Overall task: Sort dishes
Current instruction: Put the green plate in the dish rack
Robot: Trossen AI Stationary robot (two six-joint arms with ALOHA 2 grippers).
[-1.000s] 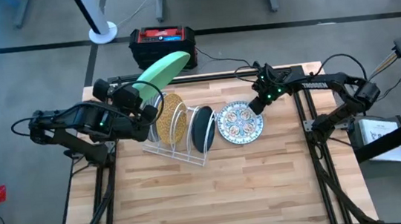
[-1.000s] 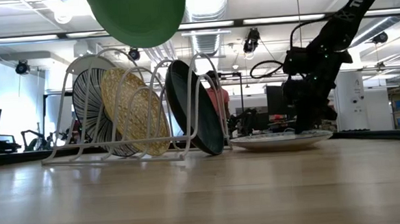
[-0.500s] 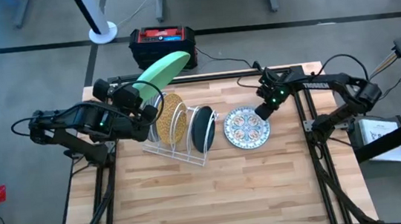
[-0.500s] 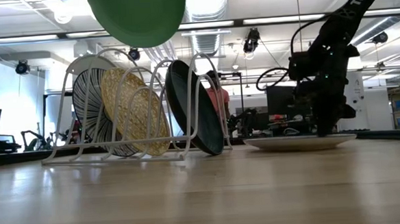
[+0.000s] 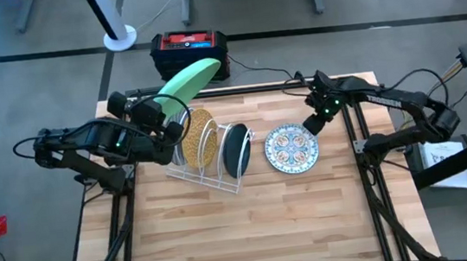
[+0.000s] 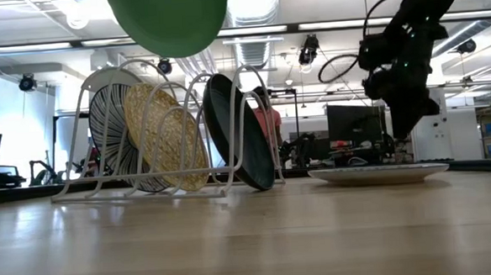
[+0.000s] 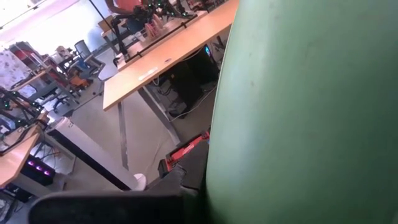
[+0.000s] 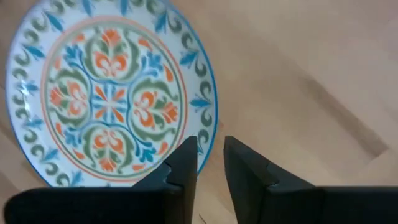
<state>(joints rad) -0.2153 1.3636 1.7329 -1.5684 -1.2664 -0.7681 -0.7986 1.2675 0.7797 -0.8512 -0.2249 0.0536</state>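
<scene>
the left gripper holds the light green plate up above the white wire rack, fingers clamped on its lower edge; in the left wrist view the plate fills most of the picture. the mustard speckled plate and the dark teal plate stand upright in the rack's slots, with a striped plate behind them in the low view. the floral plate lies flat on the counter, just right of the rack. the right gripper hovers at that plate's far right rim, fingers a narrow gap apart and holding nothing. the word TROSSEN can be read on the right arm.
</scene>
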